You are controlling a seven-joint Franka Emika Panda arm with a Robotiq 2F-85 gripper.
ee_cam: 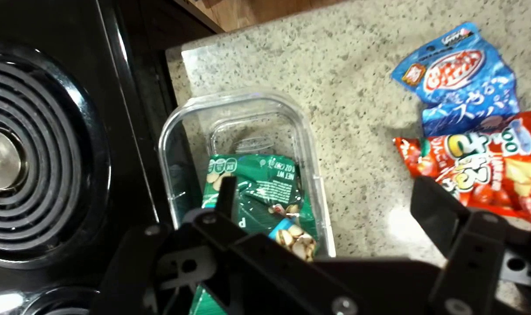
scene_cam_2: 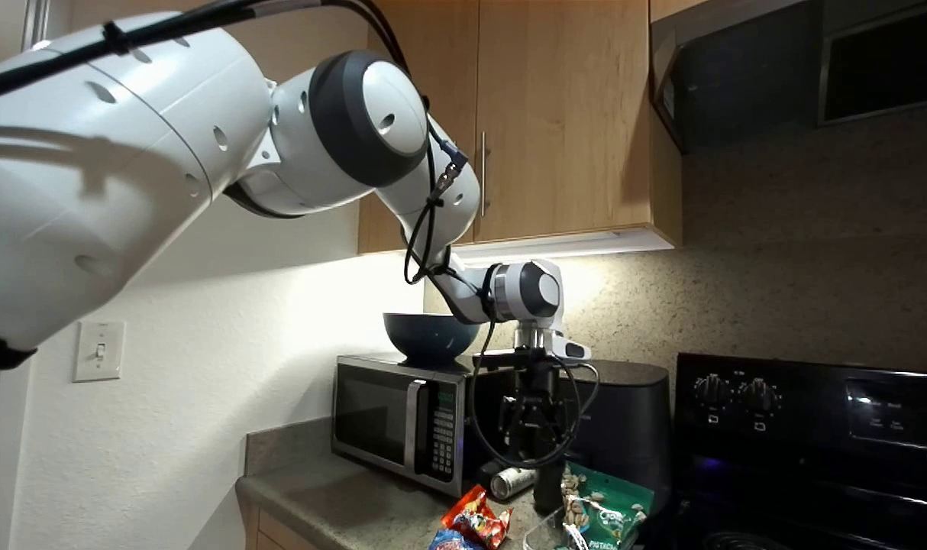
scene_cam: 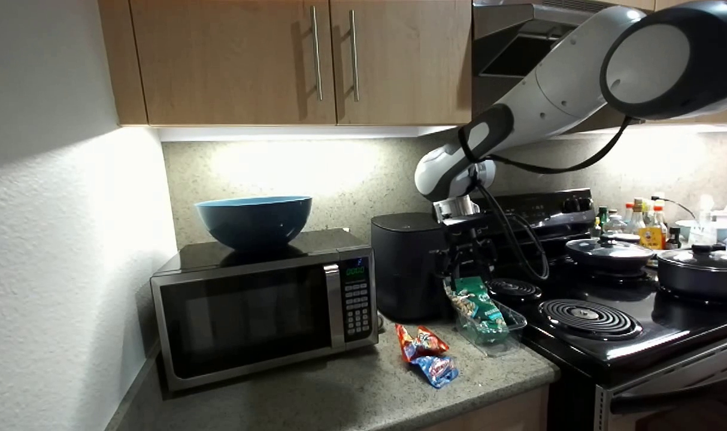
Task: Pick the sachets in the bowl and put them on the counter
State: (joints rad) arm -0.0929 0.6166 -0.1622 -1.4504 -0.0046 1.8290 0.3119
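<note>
So, green pistachio bag: this looks like your present pick; it lies in the clear plastic tub, one end jutting above the rim, and you can't tell whether a second bag is under it.
Counter: the blue Japanese-lettered sachet and red Japanese-lettered sachet lie here, touching, so your job seems mostly done.
Gripper: its fingers stand wide apart with nothing held; in the wrist view one is over the bag, the other outside the tub. Whether it touches the bag, you can't tell.
Tub wall: closing here would probably pinch it, so shift toward the coil stovetop until the bag's raised end sits between the fingers.
Bag's raised end: close gently, lift straight up past the rim, then lay it beside the other two.
Arm: it slopes down from the upper right in an exterior view, wrist bent so the gripper points straight down, near what looks like a black air fryer.
</note>
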